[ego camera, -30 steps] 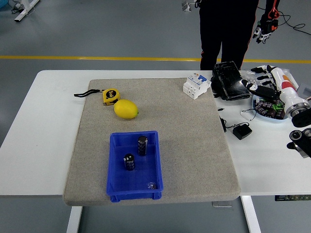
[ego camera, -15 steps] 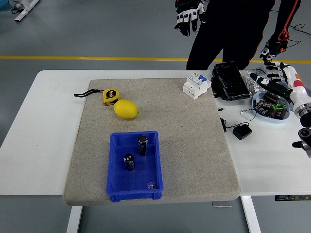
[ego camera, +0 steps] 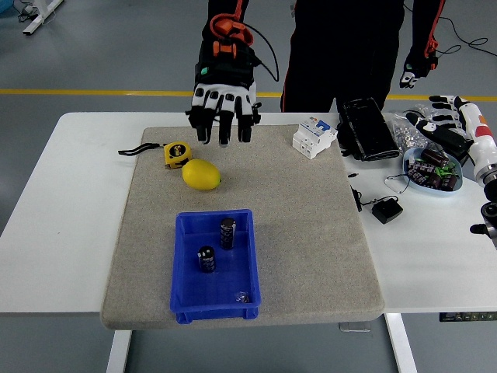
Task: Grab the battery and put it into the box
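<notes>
The right hand (ego camera: 446,124) sits at the table's (ego camera: 70,202) far right, over the rim of a shallow dish (ego camera: 432,172) heaped with dark batteries. Its fingers (ego camera: 439,101) look loosely extended and hold nothing that can be seen, though the wrist hides part of them. The loose batteries lie just below and inward of that hand, so it is the nearer one; the left arm is out of view.

The blue box (ego camera: 214,268) stands well apart to the left, near the front edge of the grey mat (ego camera: 311,233), with two batteries (ego camera: 217,245) already upright inside. The way across the mat is open, past a black adapter (ego camera: 386,210). A person's gloved hand (ego camera: 224,97) hovers, fingers spread, above the lemon (ego camera: 201,175) and tape measure (ego camera: 176,154), clear of that way.
</notes>
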`<state>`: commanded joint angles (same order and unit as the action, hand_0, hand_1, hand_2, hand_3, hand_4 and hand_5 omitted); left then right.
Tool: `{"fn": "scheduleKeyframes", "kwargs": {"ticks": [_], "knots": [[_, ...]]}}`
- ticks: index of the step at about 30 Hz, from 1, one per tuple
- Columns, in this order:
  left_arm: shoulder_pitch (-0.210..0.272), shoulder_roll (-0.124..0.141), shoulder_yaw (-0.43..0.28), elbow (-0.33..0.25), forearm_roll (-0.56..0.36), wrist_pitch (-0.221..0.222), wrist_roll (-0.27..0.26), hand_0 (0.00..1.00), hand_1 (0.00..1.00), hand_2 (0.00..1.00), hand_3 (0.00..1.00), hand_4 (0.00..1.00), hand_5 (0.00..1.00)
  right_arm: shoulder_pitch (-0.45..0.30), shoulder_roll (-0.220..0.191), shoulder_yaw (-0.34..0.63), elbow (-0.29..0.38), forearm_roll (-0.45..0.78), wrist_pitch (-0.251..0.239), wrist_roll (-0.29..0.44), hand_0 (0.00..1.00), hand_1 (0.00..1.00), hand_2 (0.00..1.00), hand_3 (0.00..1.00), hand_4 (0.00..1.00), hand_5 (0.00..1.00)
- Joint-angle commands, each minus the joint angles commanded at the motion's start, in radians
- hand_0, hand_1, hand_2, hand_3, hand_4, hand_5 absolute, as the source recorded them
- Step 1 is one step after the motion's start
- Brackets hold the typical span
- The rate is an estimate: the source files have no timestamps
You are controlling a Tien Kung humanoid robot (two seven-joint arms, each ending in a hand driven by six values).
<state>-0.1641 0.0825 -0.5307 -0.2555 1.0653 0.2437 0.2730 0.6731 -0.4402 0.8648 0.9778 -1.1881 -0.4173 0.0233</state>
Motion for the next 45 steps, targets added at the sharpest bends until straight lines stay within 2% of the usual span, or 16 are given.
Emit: {"fn": "scheduleKeyframes", "kwargs": {"ticks": [9,20,45], "knots": [[0.002,0.001,0.008,-0.001,-0.004,-0.007,-0.001,0.660,0.656,0.660,0.579,0.625,0.574,-0.018,0.000,0.013,-0.008,0.010,-0.011,0.007,0.658,0.662,0.763,0.759,0.936,0.524],[0.017,0.000,0.025,0.000,-0.036,0.013,-0.002,0.662,0.655,0.656,0.580,0.625,0.576,-0.027,0.001,0.010,-0.009,0.013,-0.015,0.007,0.650,0.659,0.759,0.761,0.933,0.524],[0.013,0.000,0.004,-0.002,0.002,0.007,0.003,0.660,0.656,0.657,0.579,0.625,0.577,-0.032,-0.010,0.014,0.004,0.000,-0.020,0.009,0.610,0.636,0.748,0.747,0.912,0.512]]}}
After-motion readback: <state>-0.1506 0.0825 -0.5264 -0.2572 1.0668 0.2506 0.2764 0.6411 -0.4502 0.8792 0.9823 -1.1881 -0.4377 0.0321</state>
